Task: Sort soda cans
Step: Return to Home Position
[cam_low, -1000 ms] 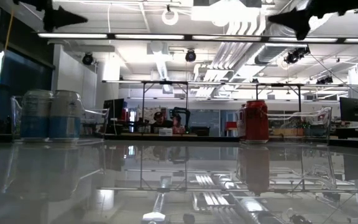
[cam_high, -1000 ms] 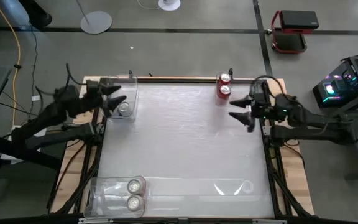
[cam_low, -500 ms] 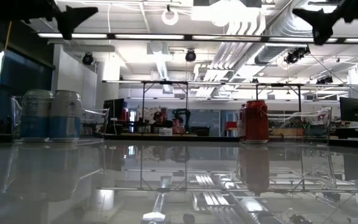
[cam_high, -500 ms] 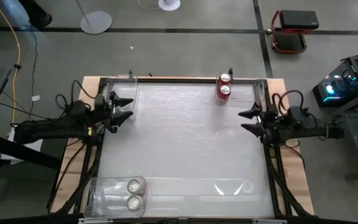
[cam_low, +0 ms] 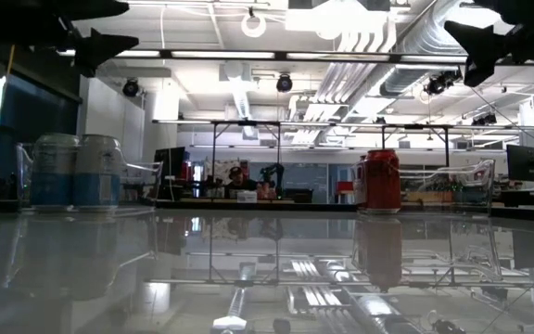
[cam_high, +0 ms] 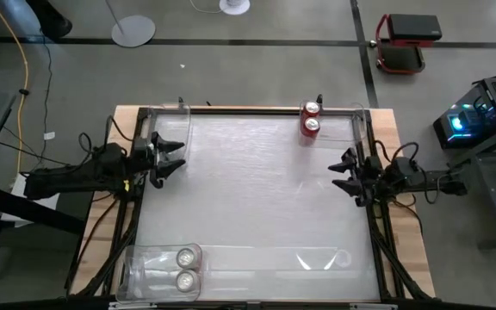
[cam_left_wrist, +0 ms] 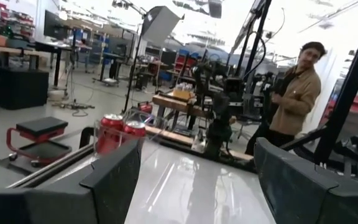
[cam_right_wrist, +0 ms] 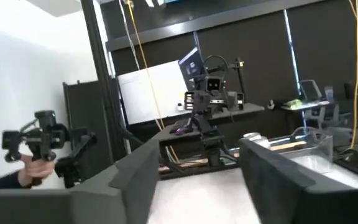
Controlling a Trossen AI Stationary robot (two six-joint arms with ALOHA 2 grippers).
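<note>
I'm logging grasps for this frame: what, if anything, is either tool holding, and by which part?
Nothing is held. The left tool and the right tool are both open and empty.

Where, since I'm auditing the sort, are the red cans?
In the high view, the two red cans stand one behind the other at the table's top edge, right of centre, inside the clear bin.

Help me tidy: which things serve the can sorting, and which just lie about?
Job: red soda cans, blue-white soda cans, clear bins, left gripper, right gripper.
Lying about: red stool, round stand base, both on the floor.
</note>
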